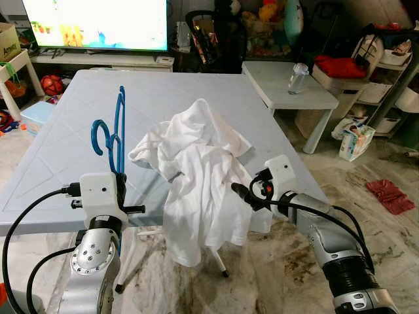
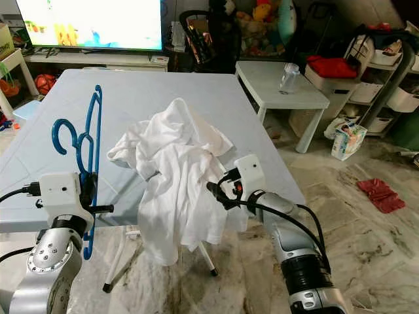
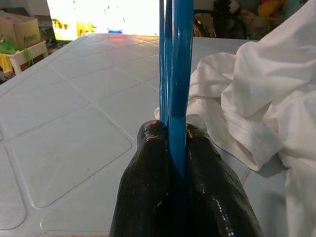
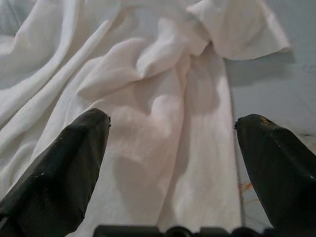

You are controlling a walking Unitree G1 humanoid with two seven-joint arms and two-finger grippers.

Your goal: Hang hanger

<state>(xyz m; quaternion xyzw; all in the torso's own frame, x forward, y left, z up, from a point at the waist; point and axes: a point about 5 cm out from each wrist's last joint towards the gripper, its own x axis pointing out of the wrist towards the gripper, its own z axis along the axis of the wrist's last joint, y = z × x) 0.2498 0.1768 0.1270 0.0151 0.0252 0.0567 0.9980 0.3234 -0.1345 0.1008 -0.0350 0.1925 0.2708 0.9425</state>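
Left wrist view: left gripper (image 3: 177,148) clamps one blue hanger (image 1: 115,134) (upright); right wrist view: right gripper (image 4: 173,128) gapes wide at one white shirt (image 1: 196,170) draped over the table's (image 1: 59,150) near edge.

The white shirt (image 1: 200,173) is hogging the middle and near edge of the grey table (image 1: 65,163), draping right over the front, so that side is blocked. The blue hanger (image 1: 116,134) is sticking up just left of it, leaving a thin gap between. Bare tabletop is lying wide open to the left and toward the back.

Blue hanger (image 1: 116,134), white shirt (image 1: 196,176), pale-grey table (image 1: 59,137).
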